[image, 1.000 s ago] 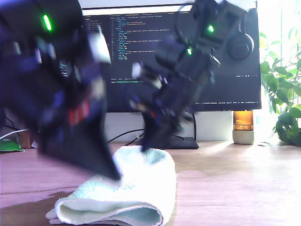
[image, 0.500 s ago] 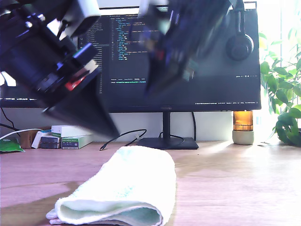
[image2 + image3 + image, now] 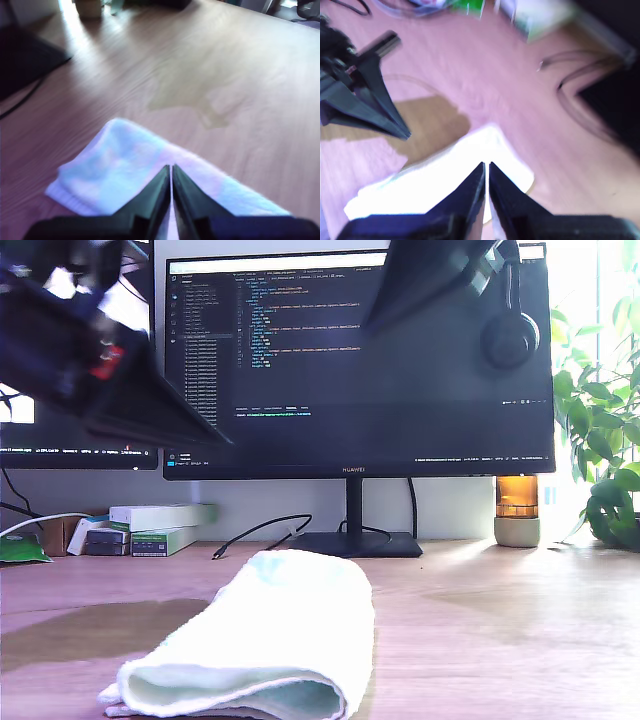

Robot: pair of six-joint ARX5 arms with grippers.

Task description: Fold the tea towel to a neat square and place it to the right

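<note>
**Both grippers up and empty, towel lying folded on the desk**

Starting at ten o'clock in the exterior view: my first gripper [image 3: 215, 438] hangs high above the table [image 3: 500, 640]. It is a dark wedge tilted down toward the middle, blurred. Its own camera shows the two fingers [image 3: 160, 192] pressed tip to tip with nothing between them (not a thread of cloth). The second wrist view catches the same gripper [image 3: 402, 131] from the side, again pinched to a point in mid-air, with its shadow on the wood below.

Under it, at about eight o'clock in the exterior view, a stack of small boxes [image 3: 160, 525] sits against the wall. A black cable [image 3: 260, 532] runs from there toward the monitor's foot.

Now the middle: the tea towel [image 3: 280, 630] lies at six o'clock in the exterior view, flat on the table in front of the monitor [image 3: 350, 370]. It is folded over on itself, with the rounded open loop of the fold facing the camera. Neither gripper touches it. Both wrist cameras look down on it from above, first [image 3: 120, 165] and second [image 3: 445, 190].

At one o'clock in the exterior view, my second gripper [image 3: 375, 322] pokes in from the top edge, well clear of the towel. Its fingers [image 3: 470, 195] are closed together on nothing.

Further on toward the exterior view's three o'clock, headphones [image 3: 510, 335] hang on the monitor's corner. Below them are an amber jar [image 3: 517, 510] and a leafy plant [image 3: 600, 460] in bright light.
</note>
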